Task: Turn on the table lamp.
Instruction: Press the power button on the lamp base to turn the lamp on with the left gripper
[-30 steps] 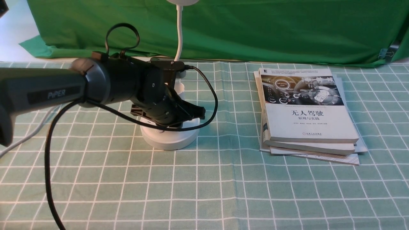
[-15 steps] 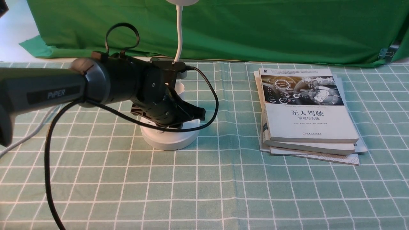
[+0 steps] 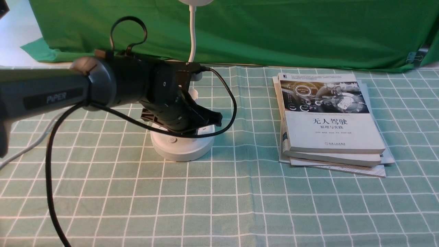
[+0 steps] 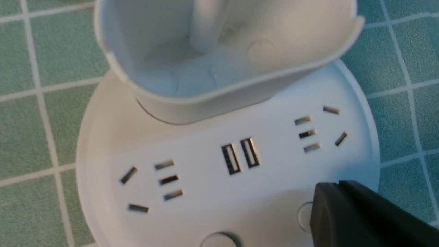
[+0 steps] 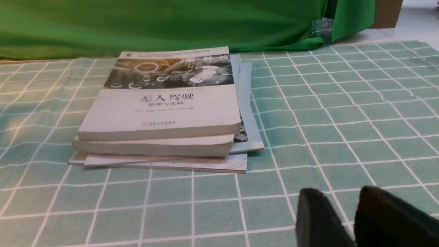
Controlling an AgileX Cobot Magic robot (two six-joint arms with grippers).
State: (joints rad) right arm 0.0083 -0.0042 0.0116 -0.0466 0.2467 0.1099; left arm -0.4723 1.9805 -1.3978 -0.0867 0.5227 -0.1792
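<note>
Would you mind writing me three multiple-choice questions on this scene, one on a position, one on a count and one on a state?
1. Where does the stack of books lie relative to the lamp base?
A. On the robot's left of it.
B. On top of it.
C. On the robot's right of it.

2. How many USB ports does the lamp base have?
A. One.
B. Two.
C. Four.

3. In what state is the top book?
A. Closed, lying flat, cover up.
B. Open at the middle.
C. Standing on its edge.

Answers:
1 C: the front view shows the stack apart from the base, on the right.
2 B: the left wrist view shows two slots side by side.
3 A: its whole front cover faces up.
</note>
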